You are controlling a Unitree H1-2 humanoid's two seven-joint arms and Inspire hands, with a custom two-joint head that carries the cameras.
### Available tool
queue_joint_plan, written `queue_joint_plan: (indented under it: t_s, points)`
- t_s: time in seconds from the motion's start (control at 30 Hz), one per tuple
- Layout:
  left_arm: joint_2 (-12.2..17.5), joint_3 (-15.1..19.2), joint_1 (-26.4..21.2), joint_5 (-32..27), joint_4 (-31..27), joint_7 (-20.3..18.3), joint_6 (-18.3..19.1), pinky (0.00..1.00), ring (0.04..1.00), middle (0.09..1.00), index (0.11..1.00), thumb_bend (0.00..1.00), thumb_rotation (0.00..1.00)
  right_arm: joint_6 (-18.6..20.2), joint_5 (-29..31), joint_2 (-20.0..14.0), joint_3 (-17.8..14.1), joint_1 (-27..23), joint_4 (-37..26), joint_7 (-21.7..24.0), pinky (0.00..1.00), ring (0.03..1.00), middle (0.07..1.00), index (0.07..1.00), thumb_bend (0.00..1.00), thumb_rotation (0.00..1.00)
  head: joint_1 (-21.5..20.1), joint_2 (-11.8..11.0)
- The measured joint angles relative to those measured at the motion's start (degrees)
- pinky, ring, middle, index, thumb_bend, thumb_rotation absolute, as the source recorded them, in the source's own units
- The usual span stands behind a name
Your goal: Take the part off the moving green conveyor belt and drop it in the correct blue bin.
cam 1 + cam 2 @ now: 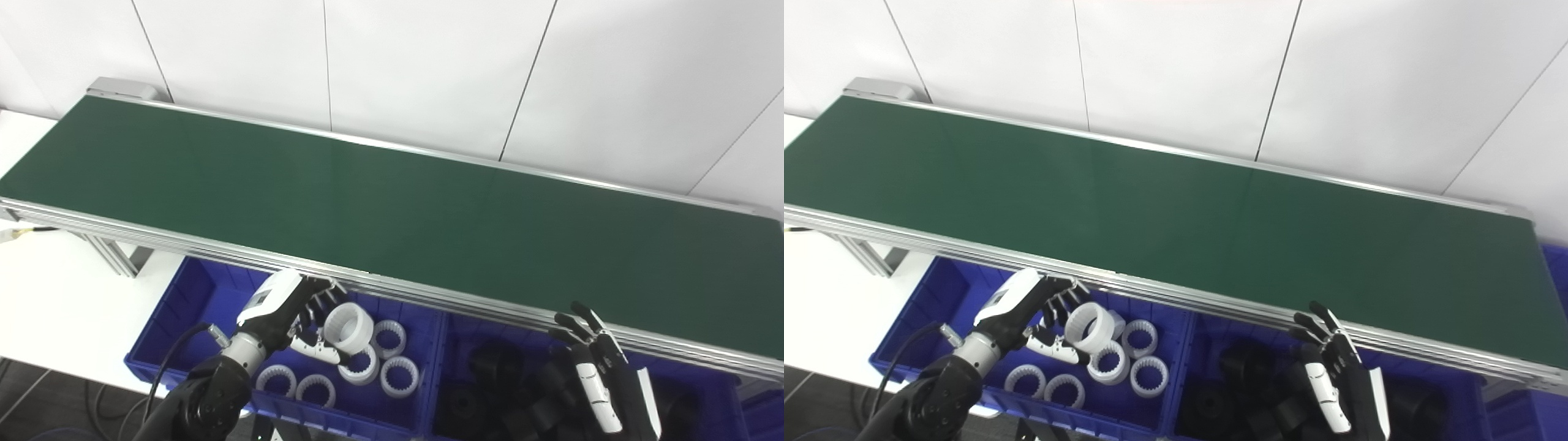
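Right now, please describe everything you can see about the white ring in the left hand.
The white ring is a short, thick cylinder with a wide round hole; it looks like matte plastic. Teeth like those inside the rings below cannot be made out. It is tilted, its opening facing up and toward the right. The left hand holds it, fingers at its upper edge and thumb under it. It hangs over the left blue bin, just above other white toothed rings, below the conveyor's metal edge.

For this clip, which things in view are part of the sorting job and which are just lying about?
Part of the job:
left hand
white ring in its grasp
left blue bin with white rings
right blue bin with black parts
green belt

Just there:
right hand, open, waiting
cable
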Motion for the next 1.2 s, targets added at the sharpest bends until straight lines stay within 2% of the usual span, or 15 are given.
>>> queue_joint_plan:
  t_s: [0.17, 0.3, 0.53, 0.6, 0.63, 0.67, 0.7, 0.73, 0.8, 0.87, 0.93, 1.07, 1.2]
  points:
    - [0.0, -0.3, 0.0, 0.0, 4.2, 2.0, -0.7, 0.37, 0.424, 0.500, 0.499, 0.50, 0.00, 0.0, -0.1, 0.0, 0.0, 0.0, 0.0, 0.0, 0.67, 0.755, 0.799, 0.878, 0.54, 0.72, -0.1, -0.3]
    - [0.1, -0.4, -0.2, 0.1, 4.7, 3.4, -1.9, 0.38, 0.424, 0.496, 0.500, 0.50, 0.00, 0.0, -0.1, 0.1, 0.1, 0.0, 0.0, 0.0, 0.68, 0.757, 0.801, 0.879, 0.55, 0.72, -0.1, -0.4]
    - [0.1, -0.5, -0.2, 0.1, 4.4, 3.9, -1.9, 0.39, 0.428, 0.513, 0.500, 0.50, 0.00, 0.0, -0.3, 0.2, 0.2, 0.0, -0.2, -0.1, 0.67, 0.752, 0.797, 0.878, 0.55, 0.73, -0.2, -0.6]
    - [0.1, -0.3, -0.2, 0.0, 3.8, 3.9, -1.9, 0.44, 0.433, 0.522, 0.505, 0.50, 0.00, 0.0, -0.3, 0.2, 0.2, 0.0, -0.2, -0.1, 0.67, 0.754, 0.800, 0.881, 0.54, 0.73, -0.3, -0.7]
    - [0.0, -0.1, -0.1, -0.2, 3.1, 3.9, -1.9, 0.47, 0.519, 0.604, 0.501, 0.51, 0.03, 0.0, -0.3, 0.2, 0.2, 0.0, -0.2, -0.1, 0.67, 0.754, 0.799, 0.881, 0.54, 0.73, -0.3, -0.7]
    - [0.0, 0.0, -0.1, -0.9, 2.4, 3.9, -1.8, 0.52, 0.598, 0.691, 0.644, 0.60, 0.14, 0.0, -0.3, 0.2, 0.2, 0.1, -0.2, -0.1, 0.67, 0.754, 0.801, 0.881, 0.54, 0.72, -0.3, -0.8]
    - [0.0, 0.1, 0.1, -1.2, 1.2, 3.6, -1.6, 0.55, 0.639, 0.733, 0.708, 0.63, 0.23, 0.0, -0.4, 0.2, 0.2, 0.1, -0.2, -0.2, 0.67, 0.755, 0.802, 0.882, 0.54, 0.73, -0.4, -0.8]
    - [0.0, 0.1, 0.3, -1.3, 0.1, 3.2, -1.5, 0.61, 0.721, 0.811, 0.805, 0.67, 0.47, 0.0, -0.5, 0.2, 0.2, 0.1, -0.2, -0.2, 0.67, 0.755, 0.801, 0.882, 0.54, 0.72, -0.4, -0.8]
    - [0.1, 0.1, 0.3, -3.1, -1.3, 1.7, -1.1, 0.66, 0.785, 0.868, 0.872, 0.75, 0.62, 0.0, -0.5, 0.2, 0.2, 0.1, -0.2, -0.1, 0.67, 0.753, 0.799, 0.880, 0.54, 0.72, -0.4, -0.8]
    - [0.2, 0.1, 0.4, -5.0, -2.0, 0.3, -0.6, 0.70, 0.835, 0.915, 0.927, 0.83, 0.69, 0.0, -0.5, 0.2, 0.2, 0.1, -0.2, -0.1, 0.66, 0.752, 0.799, 0.881, 0.54, 0.72, -0.4, -0.9]
    - [0.3, 0.2, 0.4, -5.7, -2.5, -0.7, 0.0, 0.72, 0.858, 0.937, 0.955, 0.89, 0.70, 0.0, -0.5, 0.2, 0.2, 0.1, -0.2, -0.2, 0.66, 0.750, 0.798, 0.879, 0.54, 0.72, -0.4, -1.0]
    - [0.3, 0.2, 0.4, -6.1, -2.8, -1.5, 0.9, 0.73, 0.877, 0.958, 0.973, 0.89, 0.70, 0.0, -0.9, 0.2, 0.2, 0.1, -0.2, -0.2, 0.65, 0.749, 0.798, 0.880, 0.55, 0.73, -0.5, -1.2]
    - [0.3, 0.3, 0.5, -7.1, -3.4, -1.8, 1.1, 0.75, 0.878, 0.942, 0.934, 0.88, 0.91, 0.0, -1.2, 0.3, 0.2, 0.1, 0.1, -0.2, 0.64, 0.742, 0.796, 0.881, 0.55, 0.73, -1.2, -1.8]
